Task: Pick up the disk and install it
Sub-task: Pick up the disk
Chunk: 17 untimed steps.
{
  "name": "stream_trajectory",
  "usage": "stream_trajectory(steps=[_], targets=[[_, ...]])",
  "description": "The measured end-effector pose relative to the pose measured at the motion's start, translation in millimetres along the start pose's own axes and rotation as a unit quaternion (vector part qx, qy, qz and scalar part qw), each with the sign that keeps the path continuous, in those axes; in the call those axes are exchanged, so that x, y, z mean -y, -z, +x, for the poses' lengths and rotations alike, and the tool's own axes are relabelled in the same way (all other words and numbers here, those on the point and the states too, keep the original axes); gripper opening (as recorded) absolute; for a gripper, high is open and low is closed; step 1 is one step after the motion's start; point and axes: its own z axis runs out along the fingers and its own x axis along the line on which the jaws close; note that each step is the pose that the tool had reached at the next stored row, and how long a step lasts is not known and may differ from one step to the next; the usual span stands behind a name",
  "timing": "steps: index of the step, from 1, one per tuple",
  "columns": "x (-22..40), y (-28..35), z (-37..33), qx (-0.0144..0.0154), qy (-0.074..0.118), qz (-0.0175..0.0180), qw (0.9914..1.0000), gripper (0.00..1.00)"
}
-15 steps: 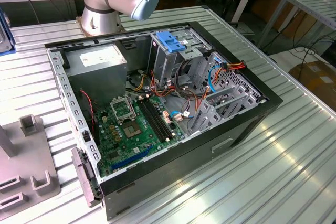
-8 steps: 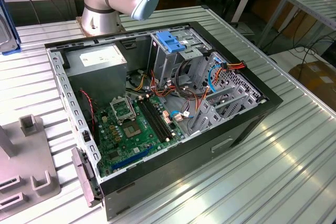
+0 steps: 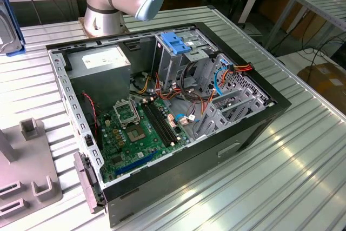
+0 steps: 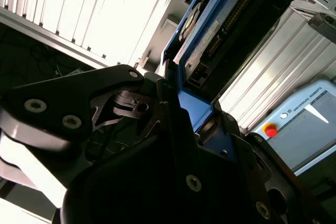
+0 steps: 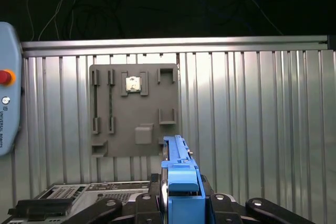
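**Disk clamped in the gripper, held over the ribbed table**

The disk (image 5: pixel 177 153) is seen edge-on in the first wrist view, its blue rail pinched by the gripper (image 5: pixel 181 195), which is closed on it (black jaws pressed to either side). A grey fixture plate (image 5: pixel 134 109) is seen lying on the table (image 5: pixel 252 103) beyond it. In the exterior view, the open computer case (image 3: pixel 243 133) is set mid-table. A blue-handled drive cage (image 3: pixel 175 44) is mounted at one o'clock inside it, and the arm's base (image 3: pixel 100 9) is placed at eleven o'clock of it.
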Motion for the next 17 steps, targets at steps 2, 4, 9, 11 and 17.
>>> stream_trajectory(steps=[2, 4, 9, 11, 17], targets=[[2.8, 0.0, -0.1, 0.0000, 0.000, 0.0000, 1.00000, 0.37], [5.3, 0.0, -0.2, 0.0000, 0.000, 0.0001, 1.00000, 0.37], [10.6, 0.1, -0.4, 0.0000, 0.000, 0.0001, 1.00000, 0.37], [13.5, 0.1, -0.5, 0.0000, 0.000, 0.0001, 1.00000, 0.37], [22.1, 0.3, -0.9, 0.0000, 0.000, 0.0001, 1.00000, 0.37]])
